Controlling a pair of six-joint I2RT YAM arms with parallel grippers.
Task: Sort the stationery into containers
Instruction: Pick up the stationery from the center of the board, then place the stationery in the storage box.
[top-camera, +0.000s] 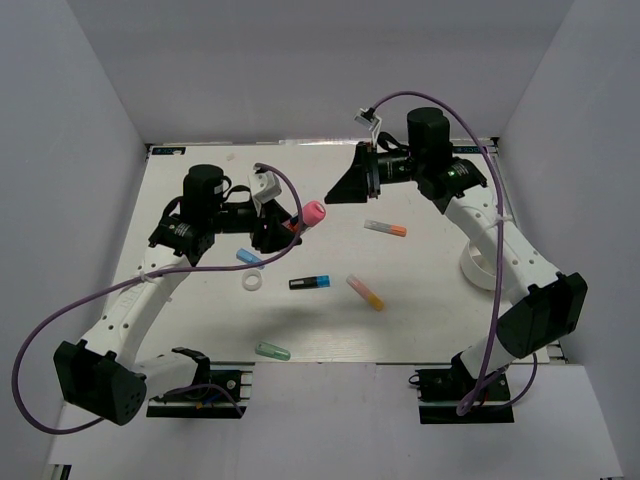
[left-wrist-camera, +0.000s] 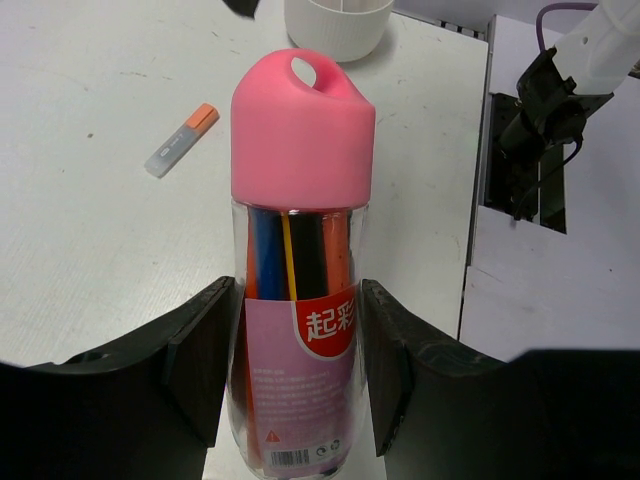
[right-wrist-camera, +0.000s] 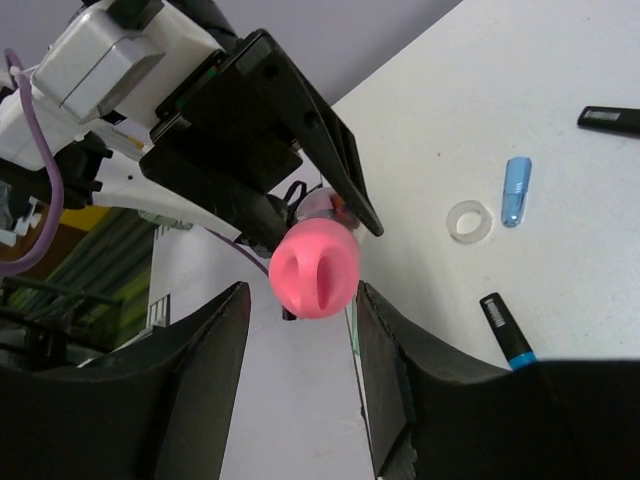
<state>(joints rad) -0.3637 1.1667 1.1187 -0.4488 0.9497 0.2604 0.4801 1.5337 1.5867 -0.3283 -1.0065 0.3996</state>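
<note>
Handling assessment: the clear plastic tube (left-wrist-camera: 300, 400) with its pink rounded cap (left-wrist-camera: 302, 125) is judged light, rigid and smooth-walled. It is therefore liable to slip or rotate under a twisting load, and the thin wall may yield if squeezed hard. Several coloured pens stand inside and may shift when it tilts. The best purchase for the holding arm is the labelled lower body. For the opposing arm it is the cap's flanks, just above the seam.

Location: the tube is clear of the white table (top-camera: 420, 320), held in the air over its middle, with the cap pointing toward the right arm. The left gripper (top-camera: 280, 228) is clenched on the tube's lower body, one finger on each side. The right gripper (right-wrist-camera: 301, 290) is spread with its fingertips just short of the cap, not touching it.

Pose: the left arm reaches forward and inward, presenting the tube cap first. The right arm is bent back across the table, its gripper facing the cap head-on.

Loose stationery lies on the table, including an orange-capped marker (top-camera: 385, 228) and a small white ring (top-camera: 253, 283). The low white round cup (left-wrist-camera: 335, 30) stands beside the right arm.
</note>
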